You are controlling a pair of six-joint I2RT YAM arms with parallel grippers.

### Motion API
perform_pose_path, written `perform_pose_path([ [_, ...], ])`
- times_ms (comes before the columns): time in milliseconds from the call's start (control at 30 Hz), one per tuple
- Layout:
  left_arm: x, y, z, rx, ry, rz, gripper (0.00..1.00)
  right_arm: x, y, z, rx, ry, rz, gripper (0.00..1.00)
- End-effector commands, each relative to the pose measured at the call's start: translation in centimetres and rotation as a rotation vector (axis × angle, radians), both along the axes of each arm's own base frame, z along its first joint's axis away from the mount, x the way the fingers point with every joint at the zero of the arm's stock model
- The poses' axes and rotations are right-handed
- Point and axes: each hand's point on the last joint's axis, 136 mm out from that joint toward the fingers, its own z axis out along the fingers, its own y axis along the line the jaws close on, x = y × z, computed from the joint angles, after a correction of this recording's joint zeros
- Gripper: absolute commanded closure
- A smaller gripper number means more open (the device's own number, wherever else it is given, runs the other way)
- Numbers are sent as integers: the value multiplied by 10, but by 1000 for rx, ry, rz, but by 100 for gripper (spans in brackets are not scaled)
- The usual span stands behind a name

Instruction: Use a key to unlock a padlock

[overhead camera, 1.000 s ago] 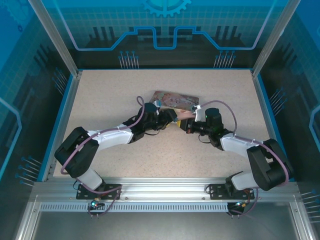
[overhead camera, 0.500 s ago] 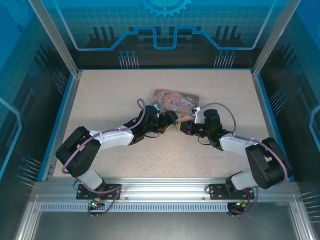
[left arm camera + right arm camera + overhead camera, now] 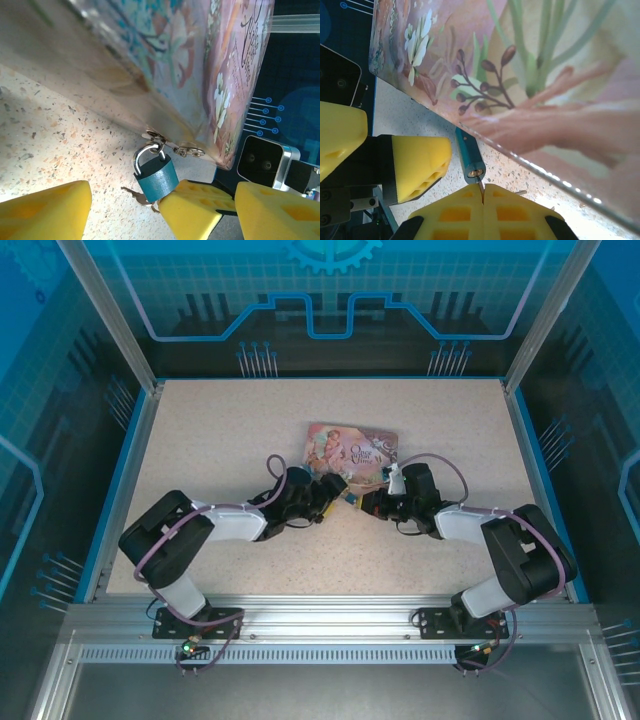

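Padlock (image 3: 469,159) at right gripper (image 3: 483,201) tips, key (image 3: 482,189) between them.

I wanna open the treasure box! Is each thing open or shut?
tin box: closed, clasp padlocked.
padlock: shut, hooked through the clasp.
key: pinched, tip at the keyhole.
left gripper: open.
right gripper: shut on the key.

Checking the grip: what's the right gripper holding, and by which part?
The right gripper pinches the key by its head end, blade tip protruding.
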Motion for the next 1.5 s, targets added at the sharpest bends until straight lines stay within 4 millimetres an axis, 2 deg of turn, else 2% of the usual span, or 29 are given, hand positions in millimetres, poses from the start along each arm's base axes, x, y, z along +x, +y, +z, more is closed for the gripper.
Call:
perform_pose_path([
  [0,-1,-8,-1,-77,18,33,28,-2,4,2,17,35,2,100],
  [233,-5,-25,-1,-140,23,33,39,-3,3,10,26,20,-13,100],
  [400,-3,-32,-5,-167,17,35,51,-2,4,13,39,25,-15,100],
  [567,0,-31,-5,-170,-1,48,67,-2,5,13,42,36,-17,100],
  [967,5,-28,-4,-153,-16,76,93,-1,6,14,42,31,-14,100],
  [1200,6,-25,-3,-146,-23,85,96,-1,5,14,41,15,-15,100],
  [1233,6,-25,-3,-144,-26,83,92,-1,6,14,43,15,-13,100],
  [1267,6,-25,-2,-143,-26,84,83,0,7,15,50,17,-14,100],
  [1300,6,-26,-2,-140,-28,82,77,0,7,15,61,21,-17,100],
  [1367,7,-27,-1,-139,-29,78,70,1,9,17,77,32,-22,100],
  [1467,8,-26,-2,-134,-36,81,65,0,9,19,96,59,-37,100],
])
